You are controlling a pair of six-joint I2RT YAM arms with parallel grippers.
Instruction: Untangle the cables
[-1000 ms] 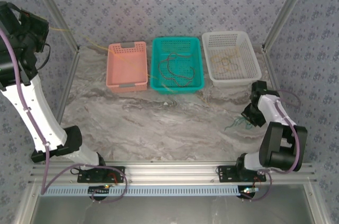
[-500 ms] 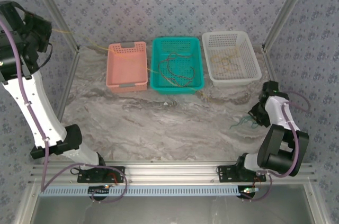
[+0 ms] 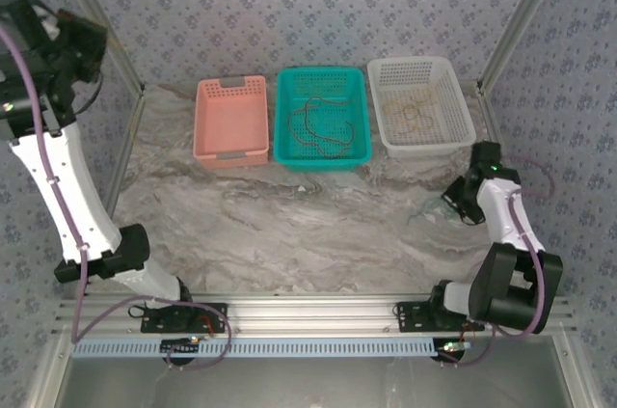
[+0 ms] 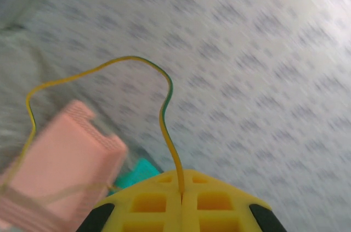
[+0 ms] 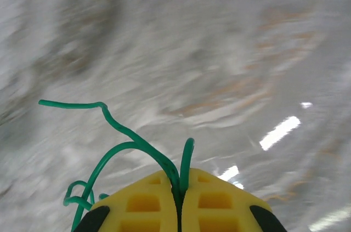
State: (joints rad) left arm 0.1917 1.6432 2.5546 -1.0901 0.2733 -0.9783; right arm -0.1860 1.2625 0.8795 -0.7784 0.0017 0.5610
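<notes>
**Two thin cables pinched, one in each hand**

My left hand is clamped on the yellow cable, held high by the left wall. The wire loops out toward the pink basket. My right hand is closed on the green cable, low over the table near its right edge. Brown cables lie in the teal basket. I judge these wires to be feather-light, springy and slippery. I would grip near an end, not mid-loop, so knots don't tighten.
</notes>
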